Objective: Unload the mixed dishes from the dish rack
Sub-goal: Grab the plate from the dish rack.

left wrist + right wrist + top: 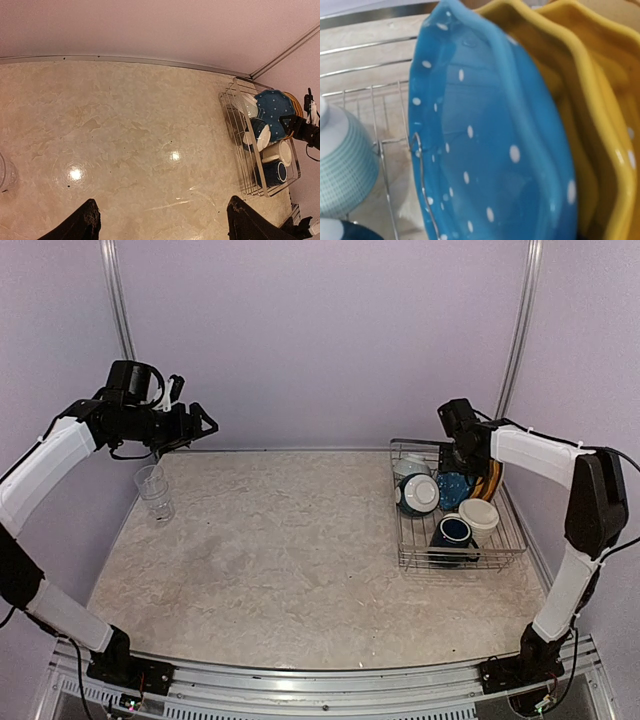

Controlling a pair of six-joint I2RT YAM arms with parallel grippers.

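Note:
The silver wire dish rack (pixel 507 546) stands at the right of the table. It holds a teal bowl with a pale inside (pixel 418 493), a blue dotted plate (pixel 453 488), orange-yellow plates (pixel 491 480), a cream mug (pixel 479 514) and a dark blue mug (pixel 453 532). My right gripper (pixel 459 462) is down at the plates at the back of the rack. Its fingers are out of the right wrist view, which is filled by the blue plate (pixel 485 150) and yellow plates (pixel 590 115). My left gripper (pixel 203 425) is open and empty, raised above the far left. A clear glass tumbler (pixel 155 492) stands on the table below it.
The marble table top (pixel 290 540) lies between the tumbler and the rack. The lilac back wall and two upright metal posts (pixel 118 300) close off the far side. The rack also shows in the left wrist view (pixel 243 155), at the far right.

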